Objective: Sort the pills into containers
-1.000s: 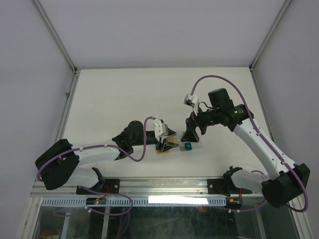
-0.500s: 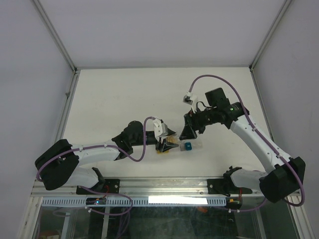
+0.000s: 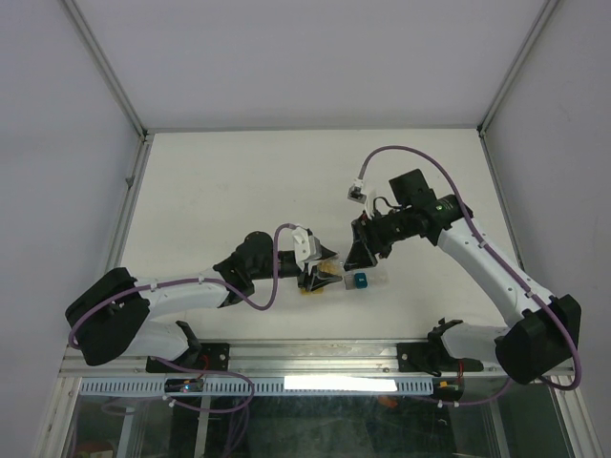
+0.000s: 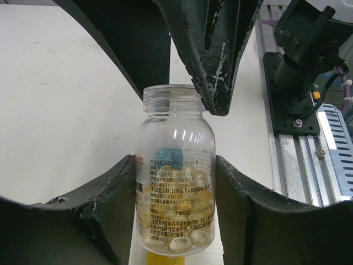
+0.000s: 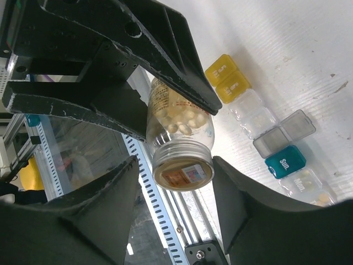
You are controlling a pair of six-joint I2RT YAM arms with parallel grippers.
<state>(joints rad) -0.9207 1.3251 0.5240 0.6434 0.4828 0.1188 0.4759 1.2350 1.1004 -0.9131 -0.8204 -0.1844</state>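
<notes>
Left wrist: left tool clamped on the capped pill bottle, pills pooled nearest it. Right tool straddles the bottle neck, jaws closing on it. Beyond, the pill organiser lies on the surface. Risks: over-tilting once uncapped dumps pills past the cells; a right finger knocks the rim.

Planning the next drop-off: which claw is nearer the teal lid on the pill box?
Right. The right claw hovers right by the teal lid. The left claw sits farther off to its left, gripping the bottle.
</notes>
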